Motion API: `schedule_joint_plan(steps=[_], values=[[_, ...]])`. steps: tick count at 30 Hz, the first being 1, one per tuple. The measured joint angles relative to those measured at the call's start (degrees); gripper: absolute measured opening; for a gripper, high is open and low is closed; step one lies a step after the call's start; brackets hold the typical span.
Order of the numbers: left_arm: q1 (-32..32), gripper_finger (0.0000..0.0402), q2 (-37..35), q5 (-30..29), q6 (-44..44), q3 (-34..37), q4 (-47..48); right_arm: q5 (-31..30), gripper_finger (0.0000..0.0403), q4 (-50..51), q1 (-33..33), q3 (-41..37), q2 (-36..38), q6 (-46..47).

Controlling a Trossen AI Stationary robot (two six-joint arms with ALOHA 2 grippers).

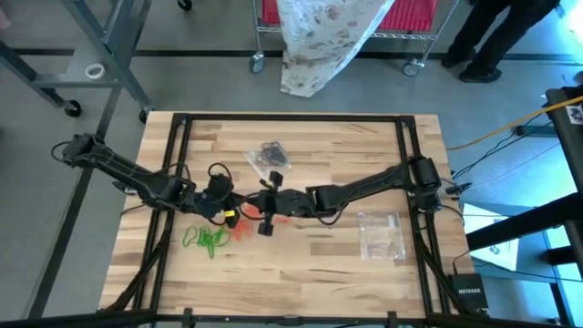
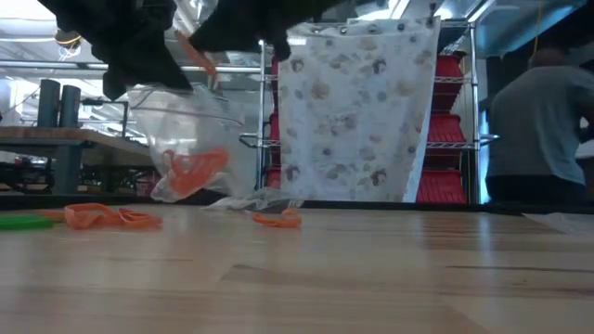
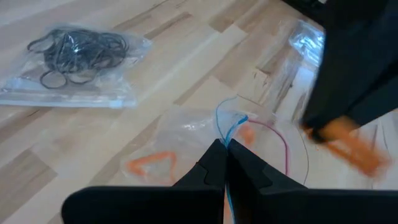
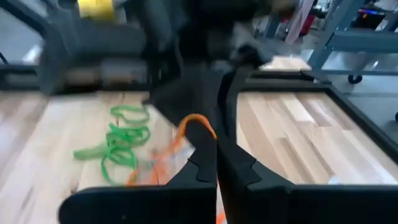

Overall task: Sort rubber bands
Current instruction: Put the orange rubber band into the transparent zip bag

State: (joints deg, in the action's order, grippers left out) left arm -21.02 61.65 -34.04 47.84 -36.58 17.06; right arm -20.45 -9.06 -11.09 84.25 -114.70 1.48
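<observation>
Orange bands, bagging stage
Right hand pinches orange band; left hand, frame centre, clamps bag just beside.

We count three clear bags on the counter, two arms, and rubber bands in three colours, too tangled to number.

You see bright green rubber bands at lower left of the high view, orange-red bands on the pale striped wood table, and black bands inside a clear bag. The cloth behind is white with grey-brown blotches, before red bins.
</observation>
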Motion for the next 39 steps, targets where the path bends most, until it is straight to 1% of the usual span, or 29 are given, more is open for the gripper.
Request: schedule_joint_plan(steps=[5, 10, 12, 15, 18, 21, 23, 27, 30, 32, 36, 39], values=[[0.00, 0.0000, -0.02, 0.00, 0.06, 0.00, 0.23, -0.03, 0.0001, 0.35, -0.04, -0.04, -2.31, 0.01], [0.00, 0.0000, 0.00, 0.04, 0.17, 0.00, 0.03, -0.04, 0.0006, 2.48, 0.23, -0.02, -2.51, 0.08], [0.00, 0.0000, -0.02, 0.02, 0.17, 0.00, 0.03, -0.04, 0.0021, 3.52, 0.26, -0.02, -2.54, 1.31], [0.00, 0.0000, -0.02, 0.02, 0.17, 0.00, 0.01, -0.13, 0.0062, 3.48, 0.28, -0.02, -2.58, 2.99], [0.00, 0.0000, -0.02, 0.02, 0.17, 0.00, 0.03, -2.82, 0.0105, 5.50, 0.24, 0.19, -2.58, 2.75], [0.00, 0.0000, -0.01, 0.02, 0.17, 0.00, 0.09, -3.33, 0.0136, 13.75, 0.24, 2.39, -2.05, 2.67], [0.00, 0.0000, 0.00, 0.02, 0.17, 0.00, 0.29, -2.61, 0.0148, 21.76, 0.24, 5.33, -1.17, 2.76], [0.00, 0.0000, -0.02, 0.04, 0.17, 0.00, 0.40, -0.95, 0.0153, 38.94, -0.47, 11.21, -0.68, 4.69], [0.00, 0.0000, -0.02, 0.03, -0.23, 0.00, 0.65, 0.05, 0.0153, 45.60, -1.30, 11.65, -0.68, 5.65], [0.06, 0.0000, -0.02, -0.06, -0.08, 0.00, 2.60, 0.53, 0.0153, 49.50, -1.64, 11.57, -0.68, 6.71], [0.20, 0.0000, 0.00, -1.00, 1.96, 0.00, 6.75, 1.74, 0.0153, 45.32, -2.52, 5.01, -0.73, 8.47], [0.17, 0.0000, -0.02, -1.08, 2.27, 0.00, 6.85, 3.61, 0.0153, 36.43, -2.73, -1.29, -0.85, 9.11]])
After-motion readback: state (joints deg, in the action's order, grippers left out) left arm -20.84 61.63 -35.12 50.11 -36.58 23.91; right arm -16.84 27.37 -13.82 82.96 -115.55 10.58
